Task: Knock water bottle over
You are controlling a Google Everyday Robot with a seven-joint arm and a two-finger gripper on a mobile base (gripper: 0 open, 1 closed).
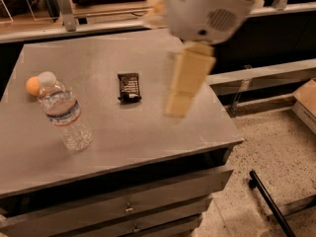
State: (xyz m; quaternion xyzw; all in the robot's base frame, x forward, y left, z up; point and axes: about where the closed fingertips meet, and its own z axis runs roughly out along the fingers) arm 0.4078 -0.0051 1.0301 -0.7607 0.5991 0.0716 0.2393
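The water bottle, clear and ribbed with a white cap and a red-and-blue banded label, stands upright near the left side of the grey table. My gripper, cream-coloured under a white wrist housing, hangs above the right half of the table. It is well to the right of the bottle and apart from it.
An orange ball lies just behind the bottle at the left edge. A dark snack bar lies mid-table between bottle and gripper. Drawers are under the tabletop. A black pole and a cardboard box are on the floor at right.
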